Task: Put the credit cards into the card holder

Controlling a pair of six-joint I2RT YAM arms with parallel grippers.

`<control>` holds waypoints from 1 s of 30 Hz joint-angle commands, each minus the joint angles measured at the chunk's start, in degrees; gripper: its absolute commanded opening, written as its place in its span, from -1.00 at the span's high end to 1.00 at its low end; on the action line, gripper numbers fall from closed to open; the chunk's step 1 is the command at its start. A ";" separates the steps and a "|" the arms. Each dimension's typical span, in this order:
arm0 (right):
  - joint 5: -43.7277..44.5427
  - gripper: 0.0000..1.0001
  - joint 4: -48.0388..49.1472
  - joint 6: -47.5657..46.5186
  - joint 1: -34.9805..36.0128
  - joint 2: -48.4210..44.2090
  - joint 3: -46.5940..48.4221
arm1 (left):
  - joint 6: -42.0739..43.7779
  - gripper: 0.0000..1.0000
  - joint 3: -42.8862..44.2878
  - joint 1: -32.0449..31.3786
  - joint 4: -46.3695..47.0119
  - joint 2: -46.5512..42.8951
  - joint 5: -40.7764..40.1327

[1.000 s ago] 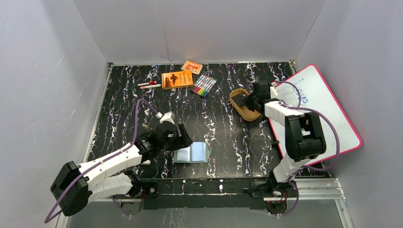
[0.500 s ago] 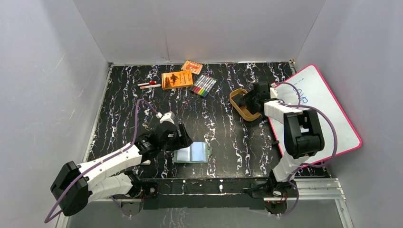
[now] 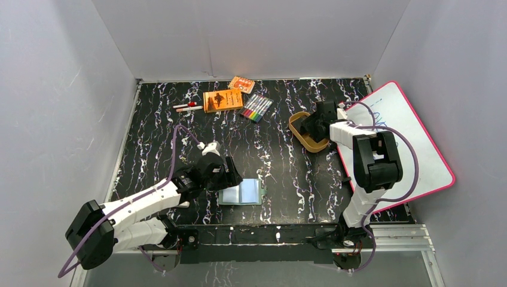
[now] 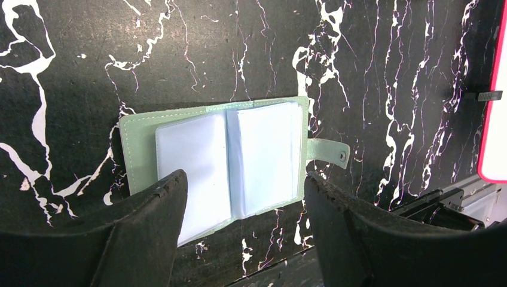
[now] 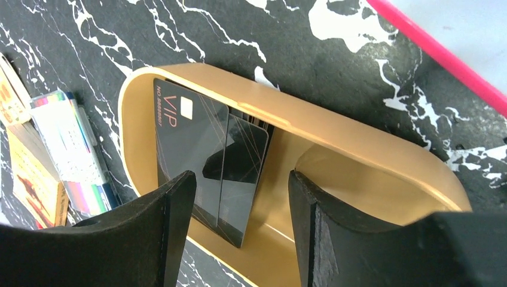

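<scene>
- The dark grey-black, thin rectangular credit cards (image 5: pixel 197 149) lie overlapped and tilted inside a tan oval plastic tray (image 5: pixel 359 143), straight ahead of the right gripper (image 5: pixel 239 179). One of them reads "VIP".
- The right gripper is released, its jaws apart with nothing pinched. The cards show in the gap between its two black fingers (image 5: pixel 167 239). Whether the left-hand finger touches a card's edge cannot be told.
- The sage-green, wallet-like card holder (image 4: pixel 137 143) lies opened flat on the black, white-veined marble-pattern table (image 4: pixel 72 72), just below and ahead of the left gripper (image 4: pixel 245 179). Its pale clear sleeves (image 4: pixel 263 155) face up, and its snap tab (image 4: pixel 329 152) sticks out just beyond the right-hand finger.
- The left gripper is released too, jaws wide and grasping nothing. The holder's near edge sits between its fingertips.
- Seen from above, the holder and the tray are well apart, each at its own gripper.
- To the left of the right gripper's fingers lies a clear pack of coloured markers (image 5: pixel 66 149), with a flat orange box (image 5: pixel 30 185) just beside it.
- To that gripper's right runs the pink-framed whiteboard (image 5: pixel 442 66), near the tray.
</scene>
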 commanded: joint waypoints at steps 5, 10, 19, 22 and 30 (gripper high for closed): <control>3.42 -0.30 -5.77 -0.29 -0.15 3.16 5.65 | 0.12 -0.37 0.11 0.00 0.96 0.41 -0.12; 3.89 -0.28 -8.11 -0.42 -0.16 4.52 7.51 | 0.10 -0.38 0.25 0.00 1.48 0.95 0.23; 4.09 -0.10 -6.48 -1.22 -0.21 1.58 4.56 | 0.12 -0.37 0.11 0.00 0.97 0.27 0.06; 4.41 -0.07 -6.40 -1.46 -0.21 0.32 3.53 | -0.03 -0.37 0.11 -0.08 1.04 0.18 0.23; 3.87 0.08 -5.12 -1.27 -0.21 -1.93 1.48 | -0.50 -0.37 -0.15 0.00 1.08 -0.25 0.58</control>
